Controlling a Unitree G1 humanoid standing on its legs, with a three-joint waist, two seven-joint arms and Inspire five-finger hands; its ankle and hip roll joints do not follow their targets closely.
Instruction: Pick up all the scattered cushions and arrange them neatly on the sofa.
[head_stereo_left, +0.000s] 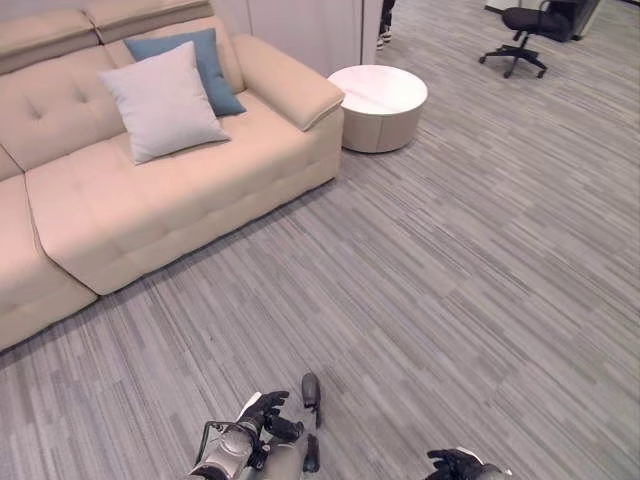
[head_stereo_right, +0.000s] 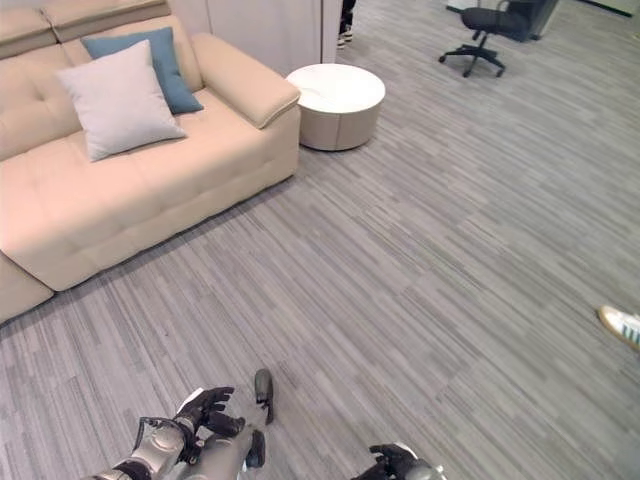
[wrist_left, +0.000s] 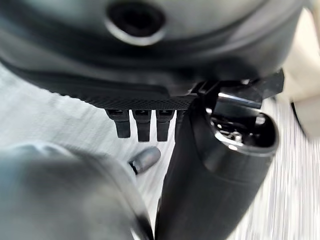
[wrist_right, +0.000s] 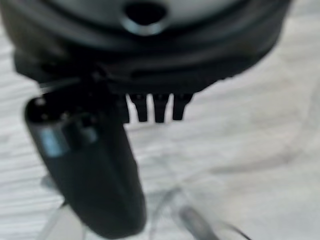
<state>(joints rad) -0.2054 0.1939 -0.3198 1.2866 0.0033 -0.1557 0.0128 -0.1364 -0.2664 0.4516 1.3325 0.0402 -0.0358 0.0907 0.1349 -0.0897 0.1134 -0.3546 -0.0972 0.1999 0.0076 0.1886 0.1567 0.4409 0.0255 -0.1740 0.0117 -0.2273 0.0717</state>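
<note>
The left hand (head_stereo_left: 268, 412) is hanging low at the near edge of the head views, above the grey wood-grain floor (head_stereo_left: 450, 280); its fingers (wrist_left: 143, 125) are curling downward and are holding nothing. The right hand (head_stereo_left: 455, 463) is showing at the bottom edge further to the right, its fingers (wrist_right: 159, 107) likewise curling and gripping nothing. Beyond the hands, the floor is stretching toward the beige tufted sofa (head_stereo_left: 150, 200), which is occupying the far left. A light grey cushion (head_stereo_left: 165, 100) is leaning upright against the sofa backrest, and a teal cushion (head_stereo_left: 205, 62) is standing just behind it, partly overlapped by it, near the right armrest (head_stereo_left: 290, 80). Just past that armrest, a round white side table (head_stereo_left: 378, 105) is standing on the floor. Farther off, a black office chair (head_stereo_left: 525, 35) is sitting on its castors. A person's shoe (head_stereo_right: 620, 325) is entering at the right edge, and a person's feet (head_stereo_left: 385, 35) are showing behind the side table.
</note>
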